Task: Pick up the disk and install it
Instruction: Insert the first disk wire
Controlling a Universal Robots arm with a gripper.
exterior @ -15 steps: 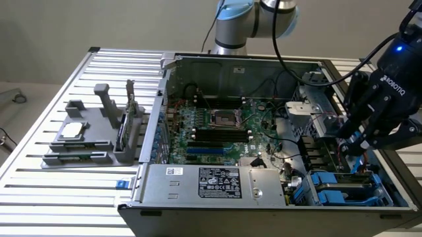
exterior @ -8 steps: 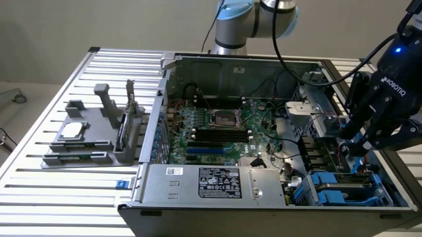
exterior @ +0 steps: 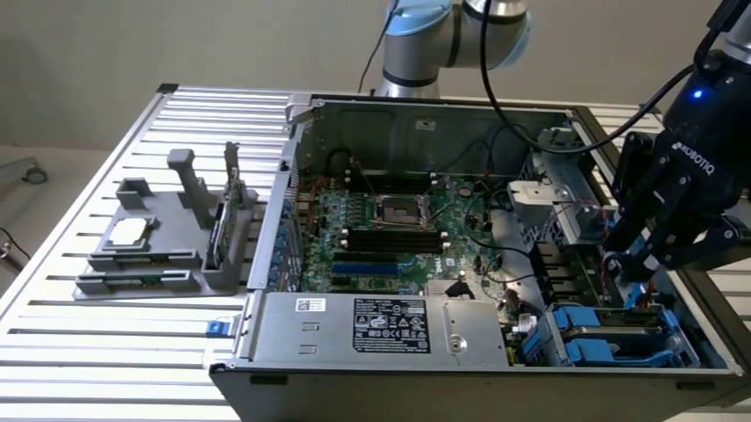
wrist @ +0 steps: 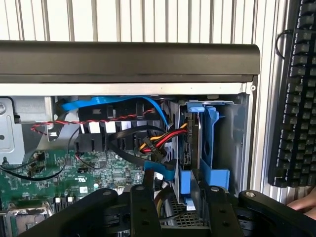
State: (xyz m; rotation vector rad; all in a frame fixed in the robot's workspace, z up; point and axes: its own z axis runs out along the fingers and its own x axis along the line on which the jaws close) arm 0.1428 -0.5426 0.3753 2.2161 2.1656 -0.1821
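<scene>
Gripping the disk [wrist: 191, 143], tool [wrist: 175, 197] part open, slatted metal table [exterior: 118, 347], open computer case [exterior: 411, 119].

— On what is everything carried?
— A slatted aluminium table [exterior: 83, 352] is seen under all of it.

— What is set directly on it?
— An opened computer case [exterior: 470, 360] is laid on its side toward the exterior view's right. A grey parts holder [exterior: 153, 264] is placed to the exterior view's left, just beside the case. In the wrist view, a black keyboard [wrist: 296, 94] is seen on the slats next to the case.
</scene>
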